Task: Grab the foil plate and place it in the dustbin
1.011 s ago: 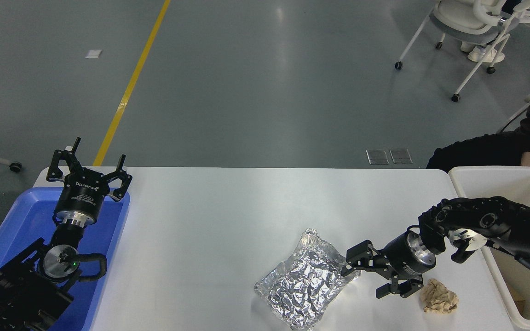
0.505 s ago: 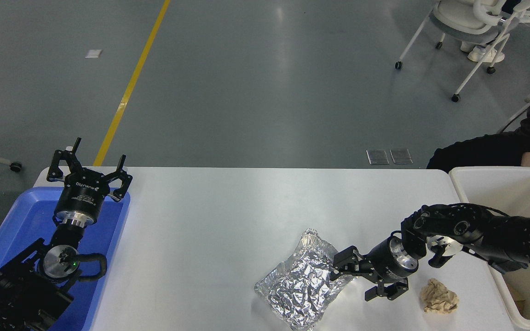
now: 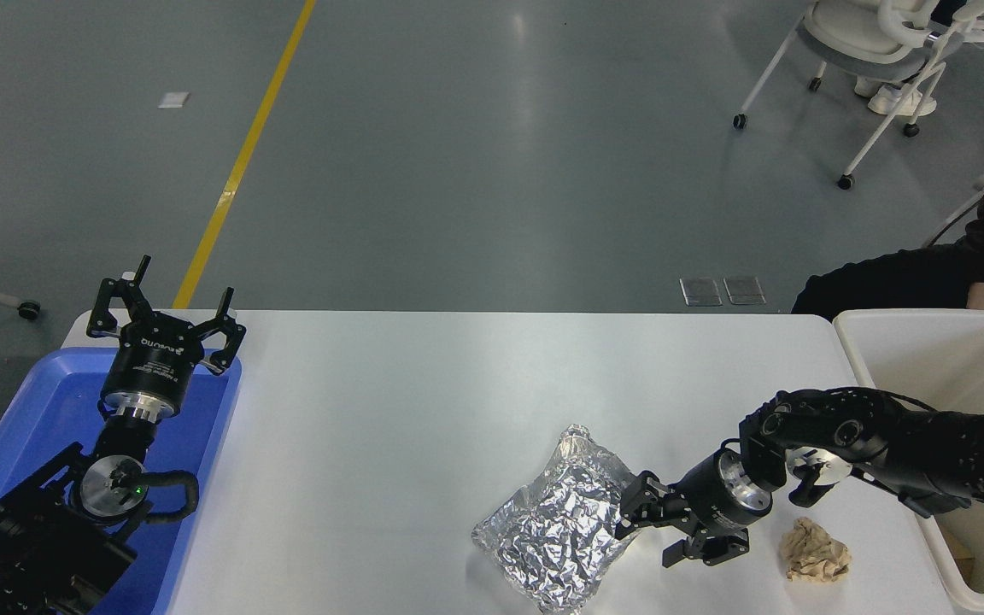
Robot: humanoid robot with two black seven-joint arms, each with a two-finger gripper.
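The foil plate (image 3: 553,531) lies crinkled and silver on the white table, front centre-right. My right gripper (image 3: 653,534) is open and low at the plate's right edge; its upper finger touches or overlaps the rim and its lower finger is just off the foil. It holds nothing. The cream-white dustbin (image 3: 852,331) stands at the table's right end, behind my right arm. My left gripper (image 3: 166,318) is open and parked at the far left over the blue tray.
A crumpled tan paper ball (image 3: 815,552) lies just right of my right gripper. A blue tray (image 3: 39,401) sits at the left edge. A person in dark clothing (image 3: 902,278) sits beyond the dustbin. A white chair (image 3: 876,43) stands on the floor behind.
My right gripper has moved left and down toward the foil plate, from beside it to its right edge. The plate, the paper ball and the left arm have not moved.
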